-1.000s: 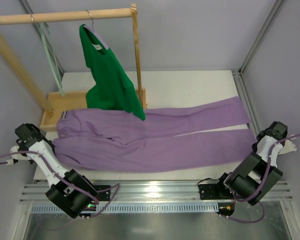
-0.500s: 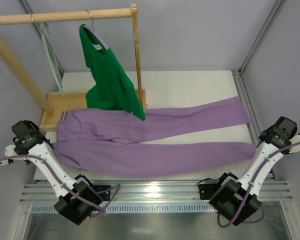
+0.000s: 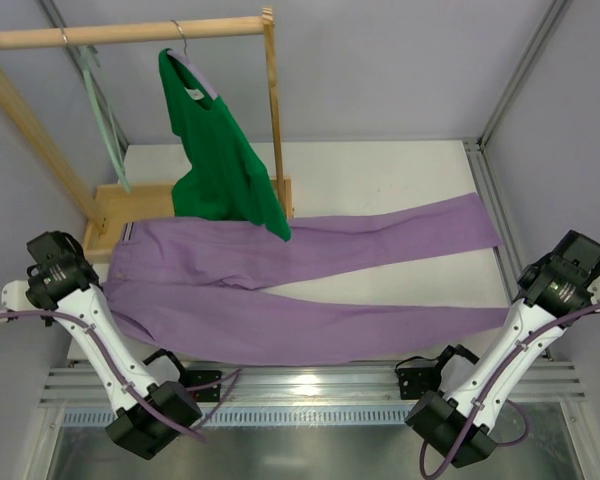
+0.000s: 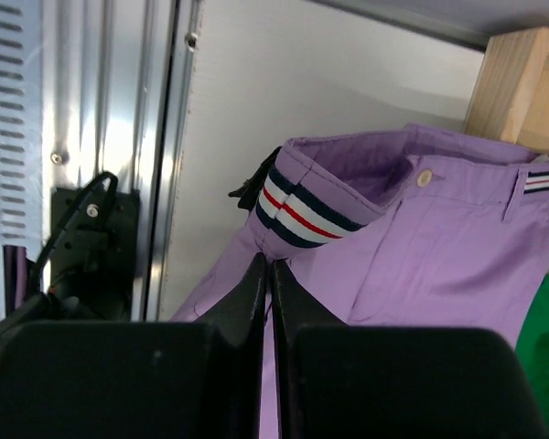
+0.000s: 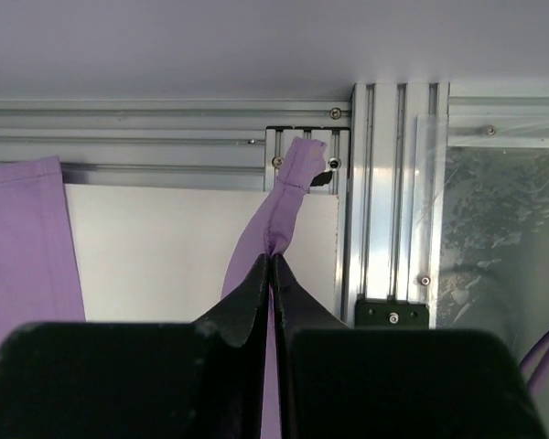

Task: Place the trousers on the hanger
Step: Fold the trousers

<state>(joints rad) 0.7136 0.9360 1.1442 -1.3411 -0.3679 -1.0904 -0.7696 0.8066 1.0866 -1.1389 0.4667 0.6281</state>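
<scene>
The lilac trousers (image 3: 310, 280) lie lengthwise across the white table, waistband at the left and legs running right. My left gripper (image 3: 68, 275) is shut on the near corner of the striped waistband (image 4: 302, 212); in the left wrist view my left gripper (image 4: 269, 265) pinches lilac fabric just below the stripes. My right gripper (image 3: 560, 280) is shut on the cuff (image 5: 289, 187) of the near leg, and that leg hangs stretched between the two grippers. The pale mint-green hanger (image 3: 102, 110) hangs on the wooden rail at the back left, apart from both grippers.
A wooden clothes rack (image 3: 272, 110) with a base tray (image 3: 105, 215) stands at the back left. A bright green top (image 3: 220, 160) on a metal-hooked hanger hangs over the trousers' far side. Aluminium rails (image 3: 310, 385) run along the table's near edge and along its right edge.
Both arms have risen and spread outward, still gripping. The near leg has been pulled tighter and drawn toward the front edge, away from the far leg.
</scene>
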